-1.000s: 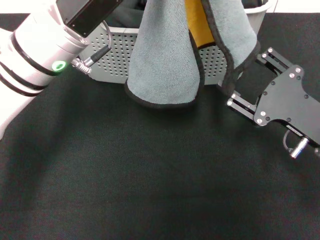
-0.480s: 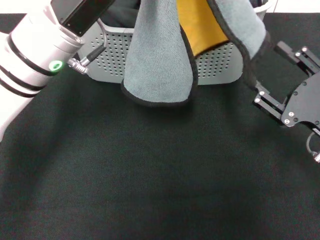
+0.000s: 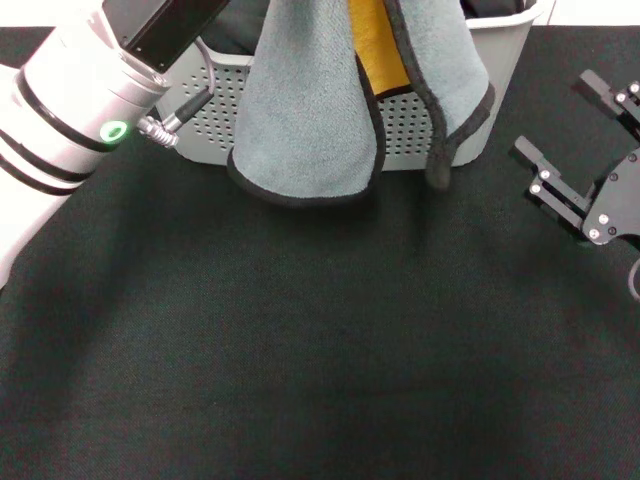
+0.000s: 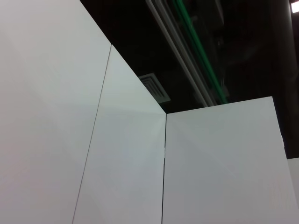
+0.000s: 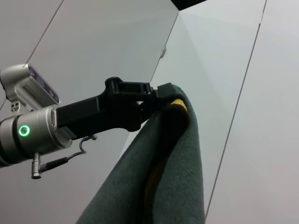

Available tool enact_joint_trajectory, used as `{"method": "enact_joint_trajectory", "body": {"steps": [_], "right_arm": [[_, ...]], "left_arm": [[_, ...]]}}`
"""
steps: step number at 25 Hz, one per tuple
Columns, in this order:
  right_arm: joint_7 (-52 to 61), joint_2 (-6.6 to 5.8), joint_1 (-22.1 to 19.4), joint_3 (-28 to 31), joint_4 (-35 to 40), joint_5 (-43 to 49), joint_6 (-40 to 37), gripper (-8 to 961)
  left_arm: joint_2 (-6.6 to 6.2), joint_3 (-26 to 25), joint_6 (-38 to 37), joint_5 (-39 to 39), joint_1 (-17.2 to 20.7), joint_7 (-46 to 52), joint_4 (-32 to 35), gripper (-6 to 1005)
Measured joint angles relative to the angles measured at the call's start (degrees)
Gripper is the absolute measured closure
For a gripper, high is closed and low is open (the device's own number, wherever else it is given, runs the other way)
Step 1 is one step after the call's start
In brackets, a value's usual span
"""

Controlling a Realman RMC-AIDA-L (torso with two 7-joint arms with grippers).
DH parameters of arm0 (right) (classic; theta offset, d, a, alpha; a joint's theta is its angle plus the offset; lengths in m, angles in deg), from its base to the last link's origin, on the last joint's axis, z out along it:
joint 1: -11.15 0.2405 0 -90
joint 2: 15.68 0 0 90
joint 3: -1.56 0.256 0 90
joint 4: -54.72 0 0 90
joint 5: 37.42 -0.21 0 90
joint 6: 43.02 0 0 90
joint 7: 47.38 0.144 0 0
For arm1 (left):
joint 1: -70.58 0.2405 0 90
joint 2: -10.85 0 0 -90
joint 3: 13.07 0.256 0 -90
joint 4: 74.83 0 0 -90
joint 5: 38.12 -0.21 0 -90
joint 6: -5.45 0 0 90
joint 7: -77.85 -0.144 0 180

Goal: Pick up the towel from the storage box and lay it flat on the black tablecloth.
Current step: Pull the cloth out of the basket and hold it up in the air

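Note:
The towel (image 3: 305, 110) hangs in folds from above the head view, grey side out, with a strip of orange-yellow (image 3: 375, 45) showing and black edging. Its lower hem dangles in front of the storage box (image 3: 205, 115), just above the black tablecloth (image 3: 300, 340). In the right wrist view my left gripper (image 5: 161, 93) is shut on the top of the towel (image 5: 177, 177). My right gripper (image 3: 572, 132) stands open at the right, apart from the towel, with nothing in it.
My white left arm (image 3: 70, 100) reaches in from the left across the box's front corner. The box stands at the far edge of the cloth. The left wrist view holds only white wall panels (image 4: 117, 154) and a dark ceiling.
My right gripper has drawn away to the right, clear of the towel. The towel's right edge, earlier pulled out toward it, now hangs straight down. The left arm has barely moved.

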Motion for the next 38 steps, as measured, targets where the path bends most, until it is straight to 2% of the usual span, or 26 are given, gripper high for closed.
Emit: {"method": "enact_joint_trajectory", "body": {"steps": [9, 18, 22, 38], "right_arm": [[-1.04, 0.01, 0.73, -1.76, 2.65, 2.92, -3.9, 295], [-1.08, -0.08, -1.52, -1.47, 15.71, 18.04, -14.09, 300], [-1.09, -0.25, -2.89, -1.68, 20.87, 22.12, -18.5, 301], [-1.08, -0.42, -7.24, -1.44, 34.83, 33.98, -27.0, 309]], "left_arm": [[-0.04, -0.01, 1.91, 0.47, -0.58, -0.09, -0.06, 995], [-0.09, -0.24, 4.14, 1.3, -0.75, -1.02, -0.7, 995], [-0.09, -0.48, 4.26, 1.37, -0.9, -1.06, -1.77, 995], [-0.09, -0.34, 4.19, 1.41, -0.65, -1.33, -2.77, 996]]}}
